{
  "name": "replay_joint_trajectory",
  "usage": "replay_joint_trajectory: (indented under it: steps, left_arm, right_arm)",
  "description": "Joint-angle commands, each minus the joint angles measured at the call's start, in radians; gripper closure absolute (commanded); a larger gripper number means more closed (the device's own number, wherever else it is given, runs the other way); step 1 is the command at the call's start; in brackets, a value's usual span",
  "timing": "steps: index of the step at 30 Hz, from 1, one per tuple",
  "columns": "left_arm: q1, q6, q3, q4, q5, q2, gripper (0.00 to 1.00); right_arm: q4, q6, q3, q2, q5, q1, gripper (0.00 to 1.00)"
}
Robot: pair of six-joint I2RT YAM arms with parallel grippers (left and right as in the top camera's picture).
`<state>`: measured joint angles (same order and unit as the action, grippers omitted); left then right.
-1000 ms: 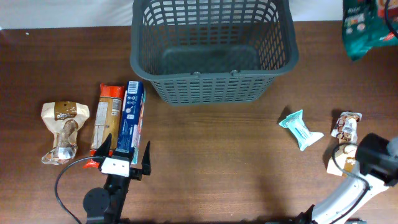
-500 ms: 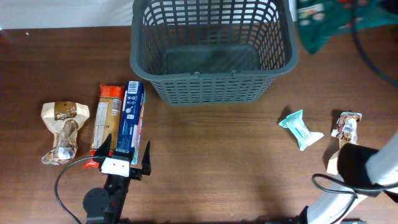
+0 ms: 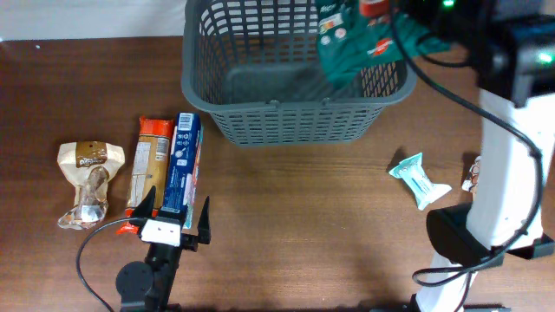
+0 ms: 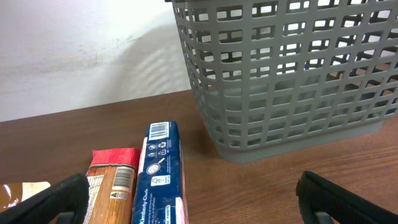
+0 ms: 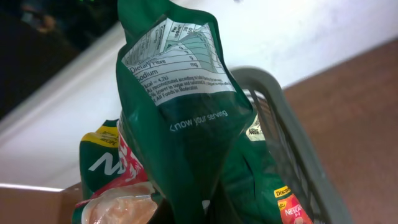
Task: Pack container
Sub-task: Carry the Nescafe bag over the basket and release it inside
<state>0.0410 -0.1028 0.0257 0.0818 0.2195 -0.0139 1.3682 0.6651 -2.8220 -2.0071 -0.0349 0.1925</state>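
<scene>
One big grey basket [image 3: 295, 121] at back middle of surface [image 3: 303, 234]; looks stiff, light, may slide if bumped; best hold is thick rim; right gripper [image 5: 184, 209] pinches soft green bag [image 3: 355, 43] over right rim; left gripper [image 3: 179, 208] wide open, empty, by blue box [image 3: 180, 165]; orange packet [image 3: 149, 165] beside it; teal packet [image 3: 419, 179] well apart; rim may catch bag.

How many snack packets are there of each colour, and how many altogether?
green packet, held above the basket: 1
cream packet: 1
orange packet: 1
blue packet: 1
pale teal packet: 1
mostly hidden packet behind the right arm, colour unclear: 1
Total: 6
</scene>
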Motion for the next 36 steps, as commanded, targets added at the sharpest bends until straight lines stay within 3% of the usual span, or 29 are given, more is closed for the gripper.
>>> replay_joint_trajectory:
  steps: [1,16,29,32,36]
  left_arm:
    - [-0.004,0.012,-0.006,0.0,-0.006,0.009,0.01]
    - [-0.004,0.012,-0.006,0.0,-0.006,0.009,0.01]
    - [-0.004,0.012,-0.006,0.0,-0.006,0.009,0.01]
    - [-0.004,0.012,-0.006,0.0,-0.006,0.009,0.01]
    - [-0.004,0.012,-0.006,0.0,-0.006,0.009,0.01]
  right_arm:
    - [-0.077,0.077,0.097,0.019,-0.105,0.017,0.96]
    - [-0.341,0.051,0.494,0.019,0.054,0.017,0.96]
    - [-0.396,0.112,0.618,0.019,0.094,0.028,0.95]
    - [-0.419,0.111,0.602,0.023,0.128,0.029,0.71]
    - [-0.408,0.067,0.531,0.048,0.132,0.029,0.51]
